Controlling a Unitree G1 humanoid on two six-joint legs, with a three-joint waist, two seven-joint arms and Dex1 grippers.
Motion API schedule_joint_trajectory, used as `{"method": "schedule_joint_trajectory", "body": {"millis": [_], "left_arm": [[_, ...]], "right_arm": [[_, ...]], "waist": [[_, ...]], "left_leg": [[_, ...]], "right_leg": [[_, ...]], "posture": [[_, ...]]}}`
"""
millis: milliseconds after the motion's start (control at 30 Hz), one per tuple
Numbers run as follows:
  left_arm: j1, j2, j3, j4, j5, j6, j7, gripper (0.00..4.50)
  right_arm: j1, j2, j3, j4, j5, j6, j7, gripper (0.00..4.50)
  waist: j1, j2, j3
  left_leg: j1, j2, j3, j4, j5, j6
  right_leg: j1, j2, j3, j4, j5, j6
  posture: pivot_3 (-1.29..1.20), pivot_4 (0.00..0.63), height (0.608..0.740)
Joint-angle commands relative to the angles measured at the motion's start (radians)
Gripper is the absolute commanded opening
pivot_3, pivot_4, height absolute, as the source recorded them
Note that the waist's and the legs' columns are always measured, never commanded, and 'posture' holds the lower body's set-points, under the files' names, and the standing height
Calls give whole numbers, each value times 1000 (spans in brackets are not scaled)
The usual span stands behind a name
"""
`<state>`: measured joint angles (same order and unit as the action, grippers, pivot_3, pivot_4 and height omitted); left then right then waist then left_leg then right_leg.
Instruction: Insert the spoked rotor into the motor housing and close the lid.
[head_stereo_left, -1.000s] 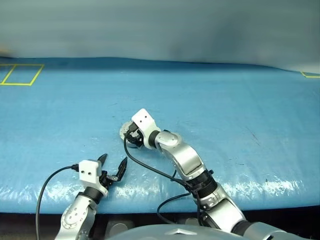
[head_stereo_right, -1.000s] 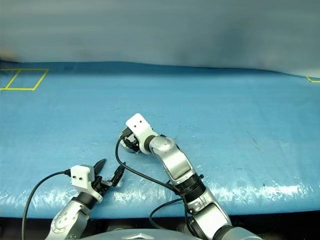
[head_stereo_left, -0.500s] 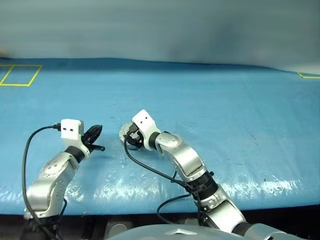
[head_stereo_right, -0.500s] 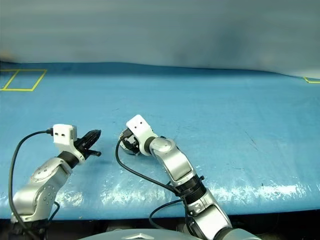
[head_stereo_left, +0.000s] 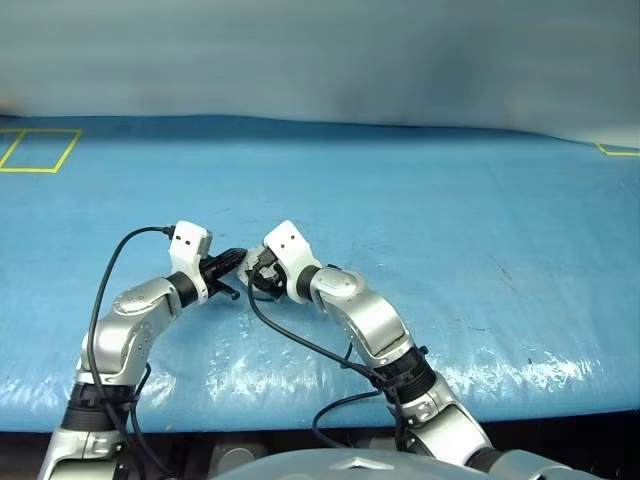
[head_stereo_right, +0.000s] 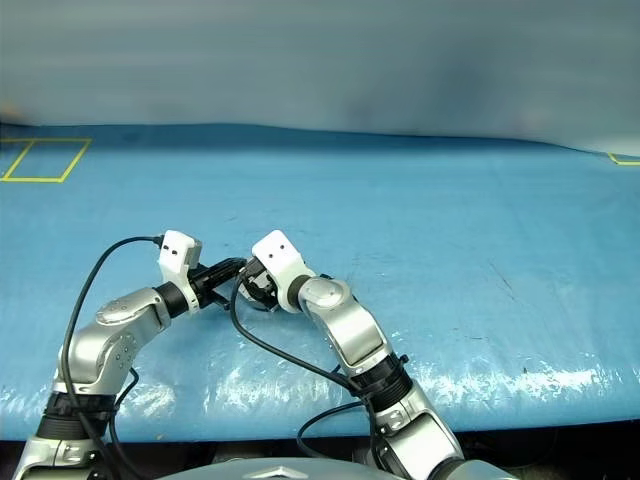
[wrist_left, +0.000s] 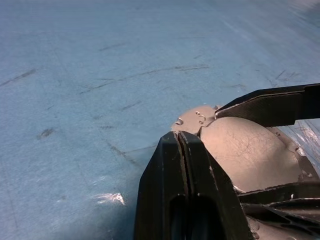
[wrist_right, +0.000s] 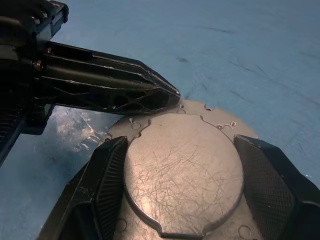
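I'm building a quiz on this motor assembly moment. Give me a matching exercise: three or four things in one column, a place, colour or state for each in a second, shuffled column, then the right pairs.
Things
1. left gripper
2. right gripper
3. lid
4. table cover

States
A. blue
B. fingers pressed together, tip at the lid's edge
C. silver-grey, smooth face with raised centre circle showing
D. one finger on each side of the lid

Pairs: 1-B, 2-D, 3-C, 4-A

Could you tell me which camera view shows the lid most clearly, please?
The right wrist view: the lid lies face up between the right gripper's fingers. The left wrist view shows part of it behind the shut left gripper. In the eye views the grippers mostly hide it.
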<state>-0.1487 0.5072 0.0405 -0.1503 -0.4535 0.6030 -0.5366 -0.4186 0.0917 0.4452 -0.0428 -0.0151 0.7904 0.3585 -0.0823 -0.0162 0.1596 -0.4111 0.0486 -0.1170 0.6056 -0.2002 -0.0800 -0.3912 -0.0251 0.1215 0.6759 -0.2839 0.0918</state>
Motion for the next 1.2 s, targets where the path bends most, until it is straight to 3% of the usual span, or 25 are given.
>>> {"method": "schedule_joint_trajectory", "body": {"millis": [33,467,533,633,833,967,1067,1200], "left_arm": [[-21,15,-23,17,24,14,-27,30],[-16,38,-75,-15,8,62,-144,30],[-16,37,-83,-7,24,55,-139,0],[-12,35,-91,0,37,45,-142,0],[-11,29,-90,9,43,29,-151,0],[-14,26,-87,17,51,21,-161,0],[-19,23,-95,23,58,15,-168,0],[-20,23,-105,28,68,17,-178,0]], "right_arm": [[41,-2,19,57,15,54,4,3024],[58,-24,39,27,21,48,20,3024],[85,-37,41,-23,31,45,31,3750],[145,-80,24,-164,60,57,52,4468],[264,-149,-169,-447,222,143,92,4468],[297,-61,-360,-497,369,275,45,4468],[297,84,-481,-419,428,373,-52,4468],[278,181,-556,-325,535,431,-130,4468]], "waist": [[1,0,0],[1,2,-2],[3,2,-3],[11,3,-5],[17,3,-4],[16,4,-3],[17,5,-3],[19,6,-2]], "left_leg": [[0,0,0,0,0,0],[0,0,0,0,0,0],[0,0,0,-1,0,0],[0,0,0,-1,0,0],[-1,-1,0,-2,0,0],[-2,-1,0,-1,0,0],[-1,0,-1,-2,0,0],[-4,-1,-1,-1,0,0]], "right_leg": [[0,0,0,0,0,0],[0,0,0,0,0,0],[0,0,0,0,0,0],[0,0,0,-1,-2,1],[0,-1,0,-2,-2,1],[0,-1,0,-2,-2,2],[-1,0,0,-2,-2,1],[-1,-1,0,-3,-2,1]], "posture": [[0,150,740],[0,150,740],[0,150,740],[0,150,740],[0,150,740],[0,150,740],[0,150,740],[0,150,740]]}}
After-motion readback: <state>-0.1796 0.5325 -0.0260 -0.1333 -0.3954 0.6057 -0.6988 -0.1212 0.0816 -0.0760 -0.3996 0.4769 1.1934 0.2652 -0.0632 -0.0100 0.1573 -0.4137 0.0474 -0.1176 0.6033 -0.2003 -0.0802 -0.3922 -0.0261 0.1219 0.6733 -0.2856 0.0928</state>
